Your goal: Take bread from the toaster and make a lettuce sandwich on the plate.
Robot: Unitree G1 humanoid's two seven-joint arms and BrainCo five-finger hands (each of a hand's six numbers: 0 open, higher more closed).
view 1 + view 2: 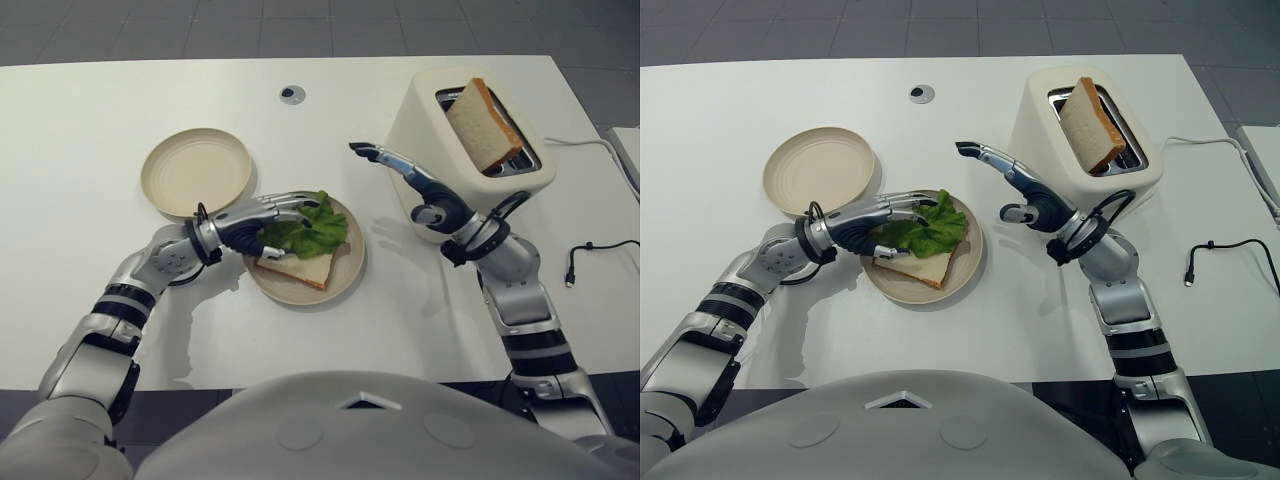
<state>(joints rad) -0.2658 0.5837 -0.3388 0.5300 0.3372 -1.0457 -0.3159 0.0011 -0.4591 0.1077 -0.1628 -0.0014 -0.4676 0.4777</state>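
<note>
**Lettuce sandwich at mid-assembly: base and leaf laid, top slice not yet fetched**

*Left eye view.* The plate [345, 275] carries one bread slice [300, 268] with a lettuce leaf [318, 230] on it. The left hand [245, 228] comes in from the plate's left and is open at the leaf, fingers over it and thumb at its near edge. The right hand [430, 200] hangs just right of the plate, stretched wide and holding nothing. Here it overlaps the toaster [430, 110], which stands further right of the plate. A second slice [485, 125] stands upright in the toaster. A bare round dish [195, 170] lies just beyond the plate's left rim.

Base and filling appear done. Fetching the second slice and capping the sandwich remain.

*Right eye view.* The right hand's fingers [990, 160] show against bare table [740, 110], which suggests the hand is not touching the toaster. A black cable [1230, 245] lies well right of the plate.
</note>
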